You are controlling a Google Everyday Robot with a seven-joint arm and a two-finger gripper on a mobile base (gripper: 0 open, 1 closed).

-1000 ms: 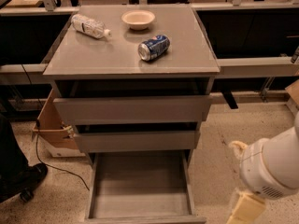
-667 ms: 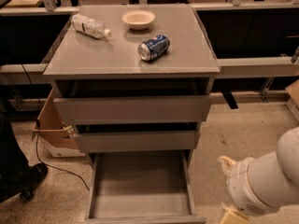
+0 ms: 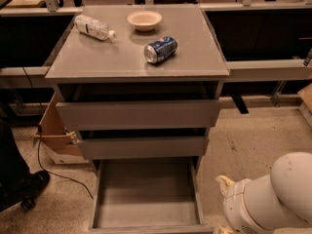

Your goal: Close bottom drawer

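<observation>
The bottom drawer of the grey cabinet is pulled far out toward me, and its shallow grey box is empty. Its front panel lies along the lower frame edge. The two taller-fronted drawers above it stand slightly out. My white arm shows at the lower right, beside the drawer's right front corner. The gripper sits at the bottom edge, mostly cut off by the frame.
On the cabinet top lie a plastic bottle, a white bowl and a blue soda can on its side. A cardboard box and a black cable lie on the floor at left. Dark shelving runs behind.
My arm has moved lower and a little to the left, toward the drawer's right front corner; the gripper has dropped mostly below the frame edge. The drawer has not moved.
</observation>
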